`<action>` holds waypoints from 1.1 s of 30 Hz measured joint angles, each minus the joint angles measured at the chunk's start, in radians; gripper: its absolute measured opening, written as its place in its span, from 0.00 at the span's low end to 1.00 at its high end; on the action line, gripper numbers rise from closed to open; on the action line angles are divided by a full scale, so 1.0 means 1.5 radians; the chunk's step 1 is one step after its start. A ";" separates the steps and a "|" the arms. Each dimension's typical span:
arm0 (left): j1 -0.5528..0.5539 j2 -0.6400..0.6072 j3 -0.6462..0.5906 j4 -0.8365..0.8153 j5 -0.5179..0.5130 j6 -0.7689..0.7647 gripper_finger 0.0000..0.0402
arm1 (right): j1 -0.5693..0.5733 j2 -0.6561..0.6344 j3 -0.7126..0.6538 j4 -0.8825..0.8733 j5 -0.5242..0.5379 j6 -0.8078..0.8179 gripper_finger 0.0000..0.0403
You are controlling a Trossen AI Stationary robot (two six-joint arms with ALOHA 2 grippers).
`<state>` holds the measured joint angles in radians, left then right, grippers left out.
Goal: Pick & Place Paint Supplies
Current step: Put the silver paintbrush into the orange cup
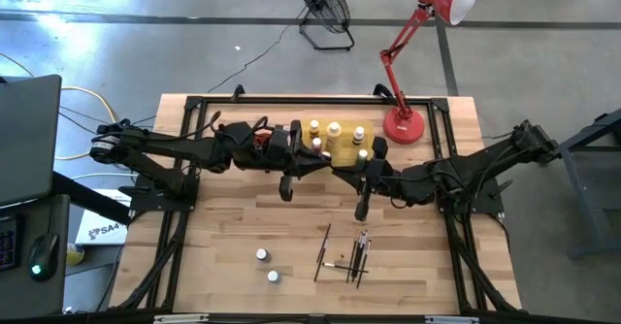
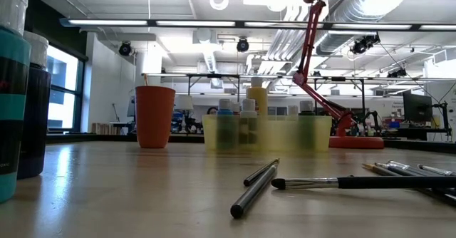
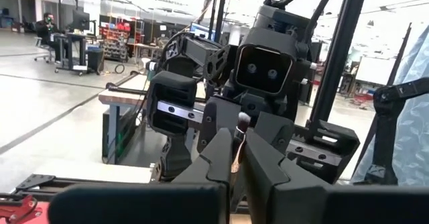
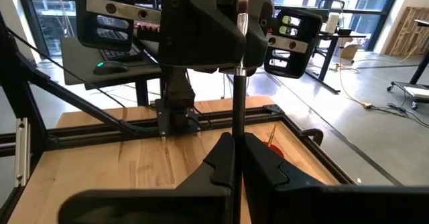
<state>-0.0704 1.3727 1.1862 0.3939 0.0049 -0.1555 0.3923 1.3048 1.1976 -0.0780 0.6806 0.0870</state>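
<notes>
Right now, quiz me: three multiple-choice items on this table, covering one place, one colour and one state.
1. The two loose white-capped bottles stand:
A) inside the yellow tray
B) on bare wood, on the left arm's side of the loose brushes
C) against the lamp's base

2. The desk lamp is:
A) red
B) black
C) white

3. The raised paintbrush is:
A) lying flat on the table
B) standing in the cup
C) clamped by both grippers

Answers:
1 B: the high view shows the bottles on the table, beside the brushes.
2 A: the lamp is red from head to base.
3 C: the right gripper is shut on the paintbrush, and the left gripper is shut near its bristle end.
</notes>
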 joint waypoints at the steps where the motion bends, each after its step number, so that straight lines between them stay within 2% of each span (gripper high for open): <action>1: 0.000 0.000 0.000 0.000 0.000 0.000 0.03 | 0.000 0.000 0.000 0.000 0.000 0.000 0.01; 6: 0.000 0.000 0.000 0.000 0.000 0.011 0.02 | 0.000 0.000 0.000 0.003 0.002 -0.005 0.08; 15: 0.000 -0.007 0.000 -0.007 0.001 0.032 0.02 | 0.018 -0.021 0.000 0.009 0.014 -0.009 0.37; 19: 0.000 -0.045 0.000 -0.055 -0.040 0.056 0.02 | 0.046 -0.049 0.000 0.004 0.049 -0.008 0.46; 23: 0.000 -0.096 0.000 -0.164 -0.090 0.083 0.02 | 0.074 -0.072 0.000 0.003 0.054 -0.007 0.48; 28: 0.000 -0.158 0.000 -0.294 -0.170 0.100 0.02 | 0.097 -0.080 0.000 -0.004 0.053 -0.006 0.45; 33: 0.000 -0.218 -0.017 -0.351 -0.248 0.102 0.02 | 0.103 -0.080 0.000 -0.032 0.054 0.026 0.41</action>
<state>-0.0704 1.0458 1.1602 -0.1328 -0.3664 -0.0024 0.5468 1.1850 1.1973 -0.1264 0.7611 0.1257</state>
